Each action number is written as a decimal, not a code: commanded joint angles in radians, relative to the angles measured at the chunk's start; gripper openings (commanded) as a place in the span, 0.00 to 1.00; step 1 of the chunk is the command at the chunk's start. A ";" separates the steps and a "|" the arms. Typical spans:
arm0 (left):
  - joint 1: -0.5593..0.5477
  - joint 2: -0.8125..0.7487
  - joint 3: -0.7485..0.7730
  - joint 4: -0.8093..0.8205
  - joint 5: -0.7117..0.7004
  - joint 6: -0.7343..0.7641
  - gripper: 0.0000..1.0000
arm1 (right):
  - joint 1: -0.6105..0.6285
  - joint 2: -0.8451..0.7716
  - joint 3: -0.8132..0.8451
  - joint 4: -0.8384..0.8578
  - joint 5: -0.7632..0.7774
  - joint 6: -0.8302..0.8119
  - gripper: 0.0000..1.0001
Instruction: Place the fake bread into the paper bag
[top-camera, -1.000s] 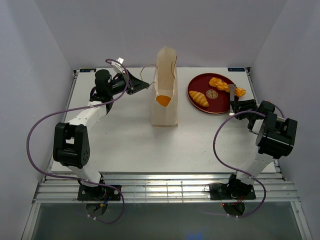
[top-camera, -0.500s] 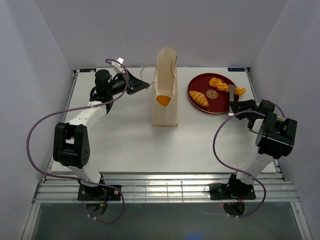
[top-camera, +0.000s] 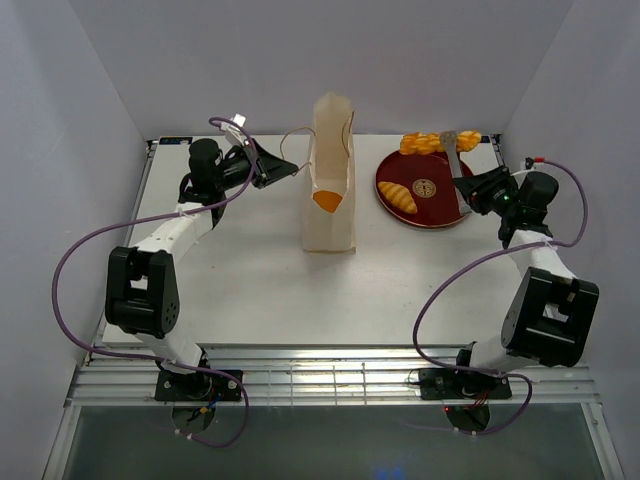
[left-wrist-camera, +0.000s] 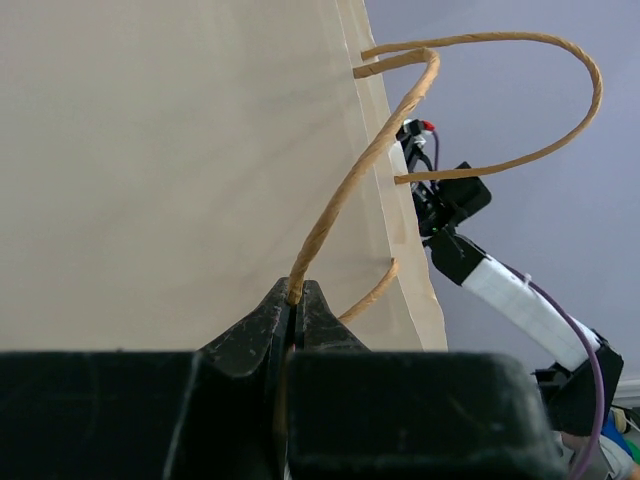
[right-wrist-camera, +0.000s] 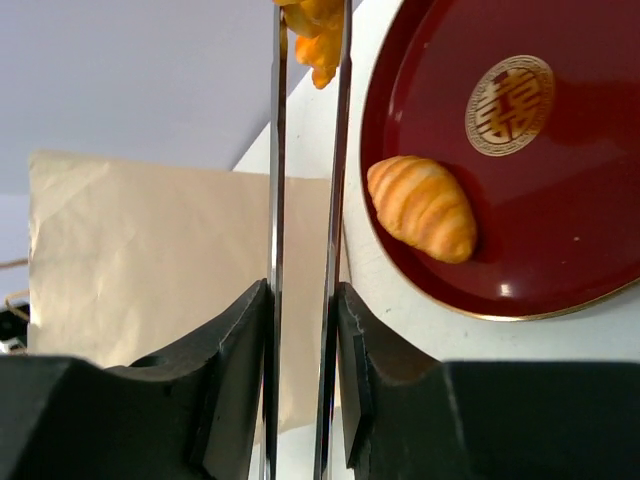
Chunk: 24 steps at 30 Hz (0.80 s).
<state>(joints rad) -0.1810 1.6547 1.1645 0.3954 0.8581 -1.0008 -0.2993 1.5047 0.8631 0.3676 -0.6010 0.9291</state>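
Note:
The tall cream paper bag (top-camera: 330, 215) stands mid-table with something orange inside its open gusset. My left gripper (top-camera: 281, 170) is shut on the bag's brown cord handle (left-wrist-camera: 352, 185), just left of the bag (left-wrist-camera: 170, 170). My right gripper (top-camera: 465, 187) is shut on metal tongs (top-camera: 452, 152), and the tongs pinch the braided loaf (top-camera: 418, 144) in the air over the far rim of the dark red plate (top-camera: 420, 212). A croissant (top-camera: 397, 197) lies on the plate. In the right wrist view, my right gripper (right-wrist-camera: 300, 300) holds the tongs (right-wrist-camera: 277, 180), with the loaf (right-wrist-camera: 315, 30) at their tips and the croissant (right-wrist-camera: 420, 205) on the plate (right-wrist-camera: 570, 220).
White walls close in the table on the left, right and back. The bag (right-wrist-camera: 150, 250) stands to the left of the plate. The right arm (left-wrist-camera: 500, 285) shows beyond the bag in the left wrist view.
My right arm swung toward the back wall and raised the tongs; the braided loaf left the plate and now hangs over its far rim. The left arm has not moved.

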 joint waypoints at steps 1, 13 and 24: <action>-0.006 -0.070 0.006 0.002 -0.011 -0.001 0.00 | 0.048 -0.116 0.076 -0.117 0.013 -0.139 0.32; -0.006 -0.128 -0.015 0.000 -0.030 -0.013 0.08 | 0.259 -0.448 0.211 -0.443 0.217 -0.343 0.31; -0.006 -0.161 -0.032 0.002 -0.057 -0.016 0.18 | 0.285 -0.600 0.362 -0.527 0.109 -0.398 0.31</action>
<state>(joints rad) -0.1818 1.5497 1.1450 0.3931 0.8177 -1.0145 -0.0208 0.9306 1.1633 -0.1795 -0.4389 0.5655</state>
